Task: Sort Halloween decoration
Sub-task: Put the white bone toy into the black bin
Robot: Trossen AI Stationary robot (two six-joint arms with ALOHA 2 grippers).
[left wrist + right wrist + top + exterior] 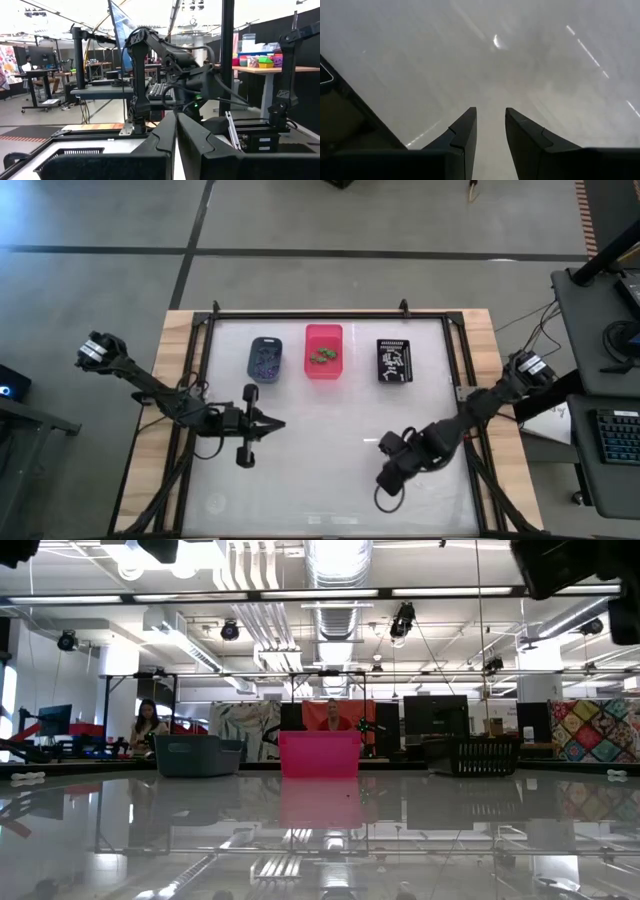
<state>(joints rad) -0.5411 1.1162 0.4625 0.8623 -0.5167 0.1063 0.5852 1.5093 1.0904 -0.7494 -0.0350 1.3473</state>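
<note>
Purple trinkets (265, 361) lie in the blue-grey bin (252, 370). Green trinkets (322, 357) lie in the pink bin (323, 332). White trinkets (392, 360) lie in the black bin (381, 345). The three bins stand in a row at the far side of the table and also show in the low view: blue-grey (198, 755), pink (320, 753), black (484, 755). My left gripper (278, 424) is shut and empty, level over the table's left middle, pointing right. My right gripper (383, 483) hangs over the near right part, pointing down at bare table (490, 60), its fingers (465, 130) slightly apart and empty.
A dark metal frame (330, 314) runs round the white tabletop. The middle and near part of the table between the arms shows bare white surface (320, 470). People sit at desks in the room beyond the table (147, 725).
</note>
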